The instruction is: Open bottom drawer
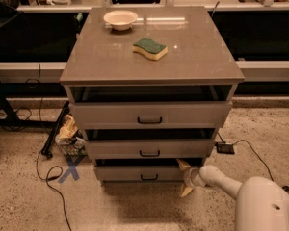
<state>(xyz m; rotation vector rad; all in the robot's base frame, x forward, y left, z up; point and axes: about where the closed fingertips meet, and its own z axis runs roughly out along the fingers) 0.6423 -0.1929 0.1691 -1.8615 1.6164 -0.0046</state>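
The bottom drawer point(135, 173) is the lowest grey-taupe front of the cabinet, with a small black bar handle point(149, 177) at its centre. A dark gap shows above its front. My gripper point(184, 178) is at the drawer's right end, well right of the handle. It is open, with one yellowish fingertip point(182, 165) up against the drawer front's right corner and the other lower, near the floor. The white arm point(221, 182) comes in from the lower right.
The middle drawer point(149, 148) and the top drawer point(149, 114) also stand slightly out. A green-and-yellow sponge point(150, 48) and a white bowl point(120, 19) lie on the cabinet top. A bag of clutter point(70, 134), cables and a blue floor mark point(71, 169) lie left; a black box point(225, 148) with a cable lies right.
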